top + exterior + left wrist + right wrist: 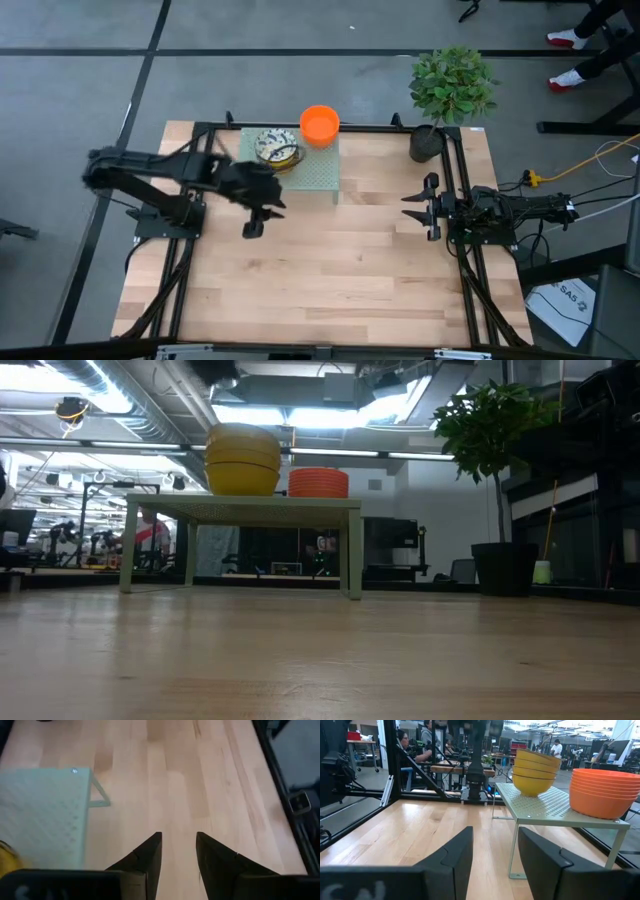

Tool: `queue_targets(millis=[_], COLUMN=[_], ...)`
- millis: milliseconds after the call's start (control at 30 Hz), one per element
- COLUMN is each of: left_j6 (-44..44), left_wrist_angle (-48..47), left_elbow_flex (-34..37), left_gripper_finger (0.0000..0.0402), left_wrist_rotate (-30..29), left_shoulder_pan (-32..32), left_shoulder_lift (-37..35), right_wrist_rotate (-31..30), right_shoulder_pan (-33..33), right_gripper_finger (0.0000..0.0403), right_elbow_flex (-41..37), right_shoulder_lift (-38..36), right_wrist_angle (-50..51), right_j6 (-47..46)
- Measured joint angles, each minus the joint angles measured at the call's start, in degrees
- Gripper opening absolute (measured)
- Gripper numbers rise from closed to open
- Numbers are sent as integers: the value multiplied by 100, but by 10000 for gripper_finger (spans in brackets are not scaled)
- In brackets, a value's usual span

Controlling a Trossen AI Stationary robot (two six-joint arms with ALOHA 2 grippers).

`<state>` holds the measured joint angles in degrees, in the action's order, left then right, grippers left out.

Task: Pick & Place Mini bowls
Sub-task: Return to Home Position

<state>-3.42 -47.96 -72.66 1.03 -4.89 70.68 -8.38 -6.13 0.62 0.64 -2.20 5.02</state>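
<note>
- Both stacks of mini bowls sit on top of the shelf (250,506), with the yellow stack (243,460) right beside the orange stack (318,482).
- The left gripper (262,220) hangs just beside the shelf, over the bare counter (330,280), jaws apart and empty.
- The right gripper (408,207) waits well clear of the shelf, jaws apart too.
- They look like light, stiff, slick bowls, so pinch the rim with one finger inside and one outside.
- Mouths face up, nested. They're round, so there's no long axis, and each stack runs straight up.

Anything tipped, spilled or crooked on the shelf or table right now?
Nothing stands out. The yellow bowl stack and the orange bowl stack sit nested and upright, side by side on the green shelf. The left end effector and right end effector are open and empty, clear of the shelf.
</note>
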Motion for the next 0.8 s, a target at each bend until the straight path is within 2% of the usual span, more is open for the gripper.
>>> queue_targets(millis=[167,367,467,667,800], left_j6=[-522,-610,-612,-475,-249], left_wrist_angle=[2486,4614,5488,7353,7238], left_elbow_flex=[2496,4682,5577,7104,7186], left_gripper_finger=[116,116,116,116,116], left_wrist_rotate=[-73,-1073,-1434,-1718,-2016], left_shoulder_pan=[-112,-355,-415,-424,-415], left_shoulder_lift=[-1381,-2726,-3228,-3852,-4123], right_wrist_rotate=[0,0,0,0,0], right_shoulder_pan=[0,2,0,0,0], right_gripper_finger=[156,156,156,156,156], right_elbow_flex=[0,0,0,0,0], right_shoulder_lift=[0,-1,-2,0,0], right_wrist_angle=[-2,0,1,-2,1], right_j6=[0,0,0,0,0])
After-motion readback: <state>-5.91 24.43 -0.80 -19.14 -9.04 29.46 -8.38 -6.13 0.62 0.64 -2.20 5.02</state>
